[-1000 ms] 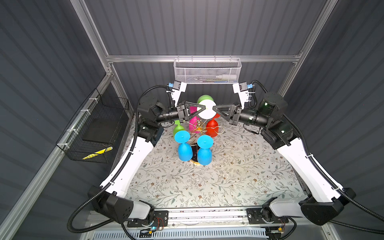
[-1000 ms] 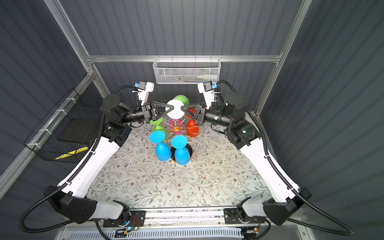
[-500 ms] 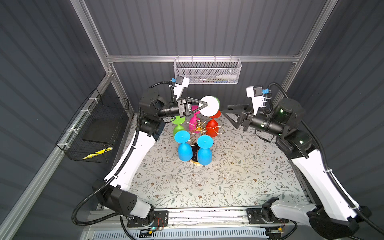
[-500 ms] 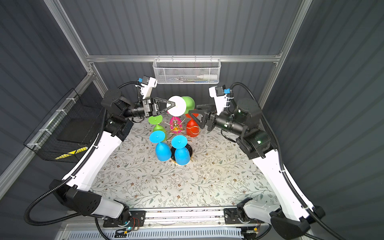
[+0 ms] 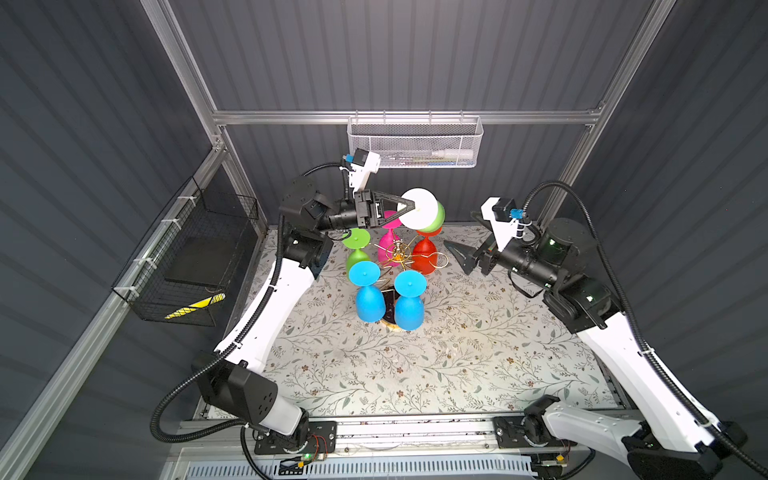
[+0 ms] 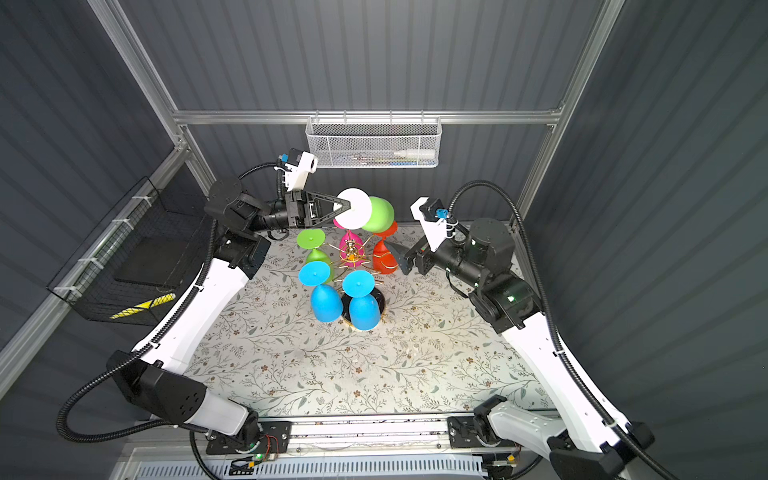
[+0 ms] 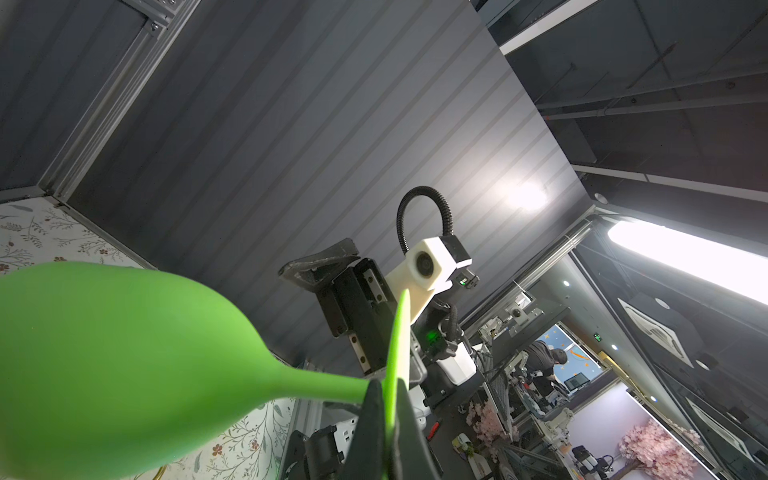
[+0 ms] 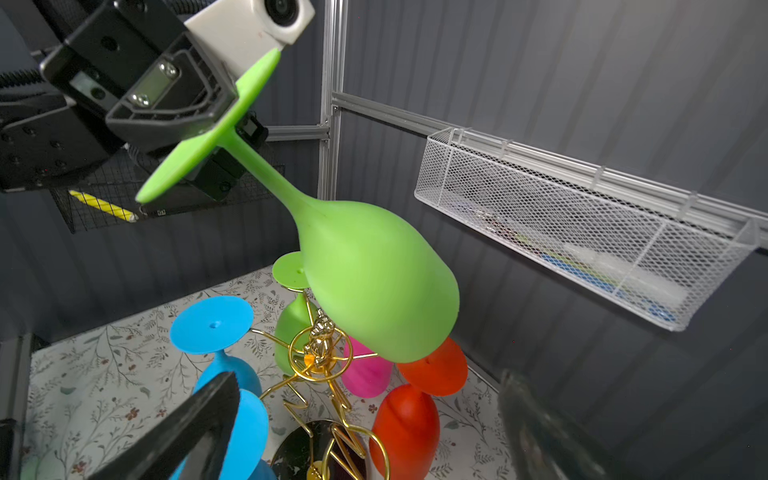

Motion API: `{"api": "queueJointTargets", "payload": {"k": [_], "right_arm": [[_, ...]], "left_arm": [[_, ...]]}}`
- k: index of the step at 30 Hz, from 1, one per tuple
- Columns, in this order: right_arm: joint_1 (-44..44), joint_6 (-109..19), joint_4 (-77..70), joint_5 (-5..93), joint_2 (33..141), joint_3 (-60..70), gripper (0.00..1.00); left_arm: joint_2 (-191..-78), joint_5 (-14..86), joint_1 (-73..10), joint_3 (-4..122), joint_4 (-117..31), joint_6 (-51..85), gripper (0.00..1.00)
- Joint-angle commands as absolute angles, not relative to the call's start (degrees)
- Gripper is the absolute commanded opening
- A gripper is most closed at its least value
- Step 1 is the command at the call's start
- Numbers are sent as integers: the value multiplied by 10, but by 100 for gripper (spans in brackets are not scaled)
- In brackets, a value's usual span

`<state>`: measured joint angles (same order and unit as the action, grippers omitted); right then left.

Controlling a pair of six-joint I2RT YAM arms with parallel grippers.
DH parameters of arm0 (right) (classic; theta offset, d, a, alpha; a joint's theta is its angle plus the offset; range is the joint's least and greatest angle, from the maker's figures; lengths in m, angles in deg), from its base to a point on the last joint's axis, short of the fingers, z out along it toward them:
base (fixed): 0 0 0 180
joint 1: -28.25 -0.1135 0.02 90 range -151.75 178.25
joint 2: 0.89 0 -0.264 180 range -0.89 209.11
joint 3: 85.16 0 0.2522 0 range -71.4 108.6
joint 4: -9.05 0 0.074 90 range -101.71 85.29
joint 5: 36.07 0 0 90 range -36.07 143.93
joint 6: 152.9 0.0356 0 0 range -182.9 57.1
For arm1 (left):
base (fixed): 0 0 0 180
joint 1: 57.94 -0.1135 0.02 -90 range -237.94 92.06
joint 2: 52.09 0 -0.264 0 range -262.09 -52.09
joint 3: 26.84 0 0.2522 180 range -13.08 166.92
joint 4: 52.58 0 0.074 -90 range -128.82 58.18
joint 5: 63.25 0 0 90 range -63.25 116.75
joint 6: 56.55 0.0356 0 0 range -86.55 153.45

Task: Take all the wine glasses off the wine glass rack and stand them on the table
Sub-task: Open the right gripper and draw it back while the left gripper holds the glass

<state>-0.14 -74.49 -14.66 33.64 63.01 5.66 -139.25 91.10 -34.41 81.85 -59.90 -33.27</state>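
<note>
My right gripper point(image 5: 459, 255) has withdrawn, jaws wide and empty; my left gripper point(image 5: 409, 205) clamps the green wine glass point(image 8: 374, 282) by its foot, bowl above the wine glass rack point(image 5: 397, 251).

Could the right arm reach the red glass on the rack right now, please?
Probably yes: the open right gripper faces the red glass with nothing between them; the held green glass hangs above.

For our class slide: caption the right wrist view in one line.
Left pincer grips a green wine glass by its foot above the gold rack.
</note>
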Motion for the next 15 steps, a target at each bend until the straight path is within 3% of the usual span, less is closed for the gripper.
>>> {"api": "queueJointTargets", "payload": {"k": [1,15], "right_arm": [[-1,-823,-72,291,629,39,99],[0,-865,5,252,734,72,99]], "left_arm": [[-1385,920,-347,839,-626,-352,0],[-1385,917,-347,833,-662,-399,0]]}}
